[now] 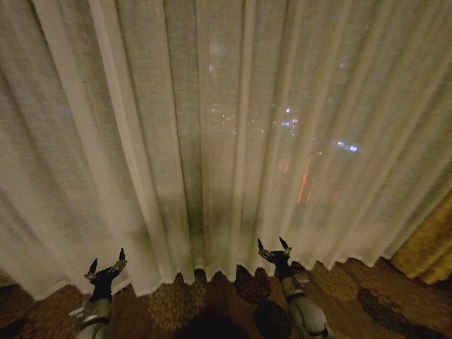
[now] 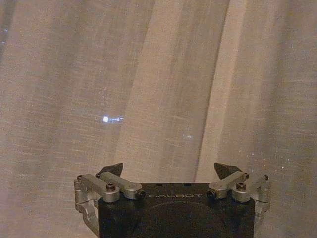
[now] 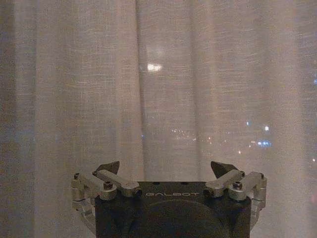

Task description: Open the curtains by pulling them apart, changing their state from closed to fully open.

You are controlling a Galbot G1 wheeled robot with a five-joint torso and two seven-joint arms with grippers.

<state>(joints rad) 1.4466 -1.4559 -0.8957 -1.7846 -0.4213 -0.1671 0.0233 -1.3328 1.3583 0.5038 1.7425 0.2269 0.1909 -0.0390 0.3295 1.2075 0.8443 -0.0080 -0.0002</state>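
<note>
Curtains (image 1: 212, 141) closed, just ahead of left tool (image 1: 106, 265) & right tool (image 1: 272, 246), both spread.

Ahead of you the curtains (image 1: 212, 127) hang closed down to the floor (image 1: 212, 304). Your left hand (image 1: 107, 263) and right hand (image 1: 272, 246) sit low before the hem, a drape (image 1: 427, 247) far right.

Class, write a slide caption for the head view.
Both open pincers, left and right, poised low before the closed sheer curtains.
</note>
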